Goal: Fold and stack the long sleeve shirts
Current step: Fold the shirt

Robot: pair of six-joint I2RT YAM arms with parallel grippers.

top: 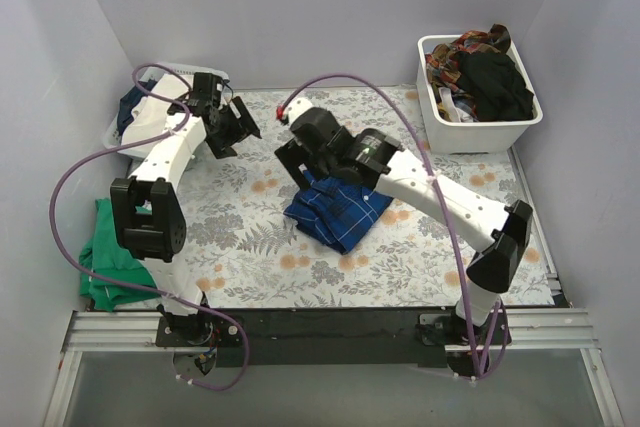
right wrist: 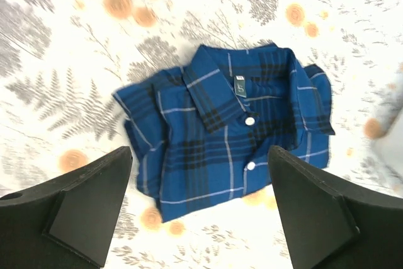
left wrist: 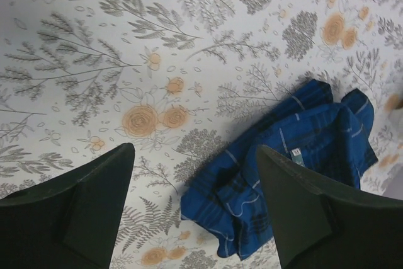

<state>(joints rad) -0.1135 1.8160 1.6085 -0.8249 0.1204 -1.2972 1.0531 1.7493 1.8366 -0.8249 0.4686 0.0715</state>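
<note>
Right wrist view: your right gripper (right wrist: 198, 150) hangs spread over the crumpled plaid shirt (right wrist: 220, 137) — left gripper (left wrist: 195, 148) spread too. Folding isn't done yet — next, grip it for folding.

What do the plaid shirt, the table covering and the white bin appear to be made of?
Plaid shirt: soft woven cloth, matte, likely cotton; it creases and has buttons. Table covering: thin printed fabric, matte, lying flat; possibly vinyl. White bin: rigid moulded plastic, with smooth, slightly glossy walls.
</note>
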